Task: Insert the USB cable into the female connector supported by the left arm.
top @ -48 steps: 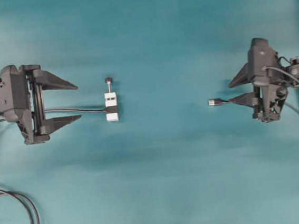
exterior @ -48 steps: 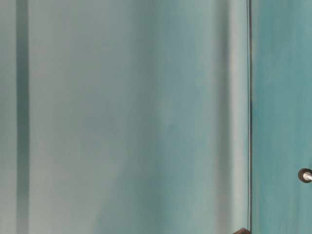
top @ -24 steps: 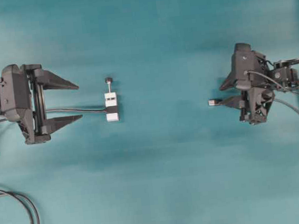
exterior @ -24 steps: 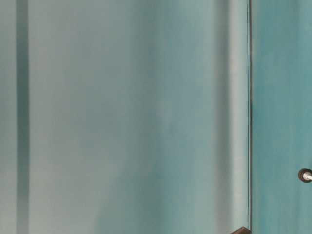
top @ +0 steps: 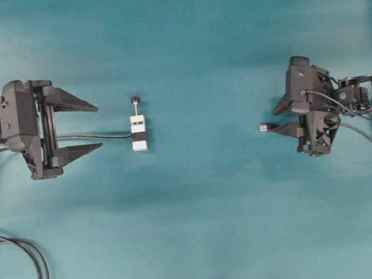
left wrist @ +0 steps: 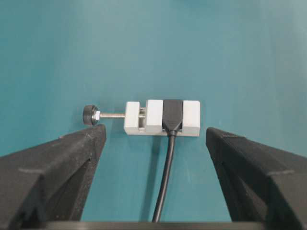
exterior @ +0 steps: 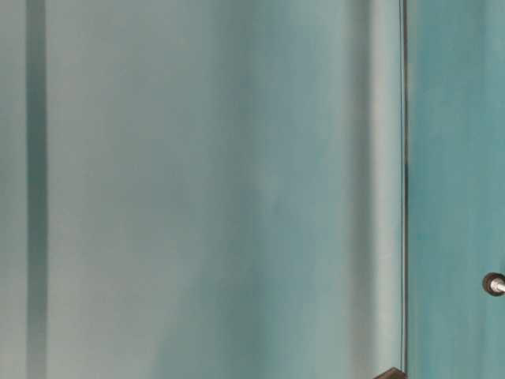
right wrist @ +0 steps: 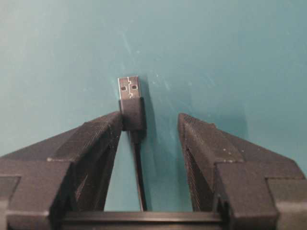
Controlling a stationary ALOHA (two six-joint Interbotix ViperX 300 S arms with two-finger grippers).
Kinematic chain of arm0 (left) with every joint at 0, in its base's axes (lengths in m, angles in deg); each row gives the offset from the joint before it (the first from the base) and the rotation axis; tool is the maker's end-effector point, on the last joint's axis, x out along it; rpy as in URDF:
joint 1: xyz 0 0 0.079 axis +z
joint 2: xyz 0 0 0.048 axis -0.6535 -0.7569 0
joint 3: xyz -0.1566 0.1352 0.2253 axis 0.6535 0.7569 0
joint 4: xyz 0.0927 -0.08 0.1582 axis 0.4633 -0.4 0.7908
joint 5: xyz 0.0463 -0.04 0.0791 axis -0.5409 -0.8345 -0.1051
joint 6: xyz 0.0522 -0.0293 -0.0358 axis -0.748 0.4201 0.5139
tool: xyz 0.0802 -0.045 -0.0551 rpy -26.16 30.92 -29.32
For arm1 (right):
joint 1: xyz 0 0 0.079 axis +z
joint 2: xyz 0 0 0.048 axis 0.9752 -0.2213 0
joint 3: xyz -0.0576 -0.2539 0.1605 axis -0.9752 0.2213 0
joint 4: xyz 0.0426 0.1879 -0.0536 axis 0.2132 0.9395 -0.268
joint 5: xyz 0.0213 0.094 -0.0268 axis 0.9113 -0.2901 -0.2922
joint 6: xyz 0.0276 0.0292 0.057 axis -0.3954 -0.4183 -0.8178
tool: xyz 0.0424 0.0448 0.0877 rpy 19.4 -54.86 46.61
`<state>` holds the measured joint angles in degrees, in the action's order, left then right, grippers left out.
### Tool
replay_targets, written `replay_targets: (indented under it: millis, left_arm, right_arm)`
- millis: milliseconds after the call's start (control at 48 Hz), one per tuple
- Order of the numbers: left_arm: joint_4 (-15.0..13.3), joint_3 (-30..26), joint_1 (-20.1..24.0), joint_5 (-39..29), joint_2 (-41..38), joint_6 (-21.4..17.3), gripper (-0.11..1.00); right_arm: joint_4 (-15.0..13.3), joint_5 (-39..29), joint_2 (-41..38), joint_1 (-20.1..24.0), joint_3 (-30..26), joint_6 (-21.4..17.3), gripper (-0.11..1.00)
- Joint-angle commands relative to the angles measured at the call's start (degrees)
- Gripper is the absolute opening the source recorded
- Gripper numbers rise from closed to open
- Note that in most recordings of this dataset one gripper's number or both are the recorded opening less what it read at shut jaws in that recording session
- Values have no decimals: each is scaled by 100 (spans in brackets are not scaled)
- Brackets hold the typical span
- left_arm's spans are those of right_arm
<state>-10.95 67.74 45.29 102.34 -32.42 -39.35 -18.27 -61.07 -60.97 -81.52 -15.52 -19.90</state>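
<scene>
Left jaws: the left gripper (top: 99, 127) stands spread wide, holding nothing.
Right jaws: the right gripper (right wrist: 148, 127) is parted around the USB cable (right wrist: 131, 101); its collar touches the left-hand finger, a gap shows to the other.
Female connector (top: 138, 132): on the teal table (top: 208, 230), just off the left fingertips at 3 o'clock.
USB plug: well apart from the connector, at its 3 o'clock.
</scene>
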Motion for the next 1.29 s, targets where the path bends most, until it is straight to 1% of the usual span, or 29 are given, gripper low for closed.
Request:
replay_targets:
  millis: [0, 146, 499, 583, 728, 812, 916, 1061, 1270]
  left_arm:
    - [-9, -70, 18, 18, 18, 0, 96]
    - [-9, -70, 18, 26, 18, 0, 96]
    - [-9, -62, 18, 26, 18, 0, 95]
    - [-9, -26, 18, 26, 18, 0, 95]
    - [-9, 105, 18, 53, -9, -9, 92]
    - [-9, 167, 18, 70, -62, -9, 92]
    - [-9, 176, 18, 79, -158, -9, 92]
    - [-9, 149, 18, 211, -290, 0, 92]
    - [-9, 88, 18, 378, -439, 0, 92]
  right_arm:
    - [-9, 53, 0, 53, -62, -9, 51]
    - [-9, 53, -70, 149, -79, -9, 51]
    - [-9, 53, -114, 167, -123, 0, 51]
    - [-9, 53, -114, 176, -141, 0, 46]
    - [-9, 53, -114, 264, -149, -9, 29]
    - [-9, 53, -123, 352, -149, -18, 23]
    - [-9, 53, -185, 448, -141, -44, 22]
    - [-9, 70, -431, 554, -193, -193, 22]
    - [-9, 62, -729, 650, -343, -211, 22]
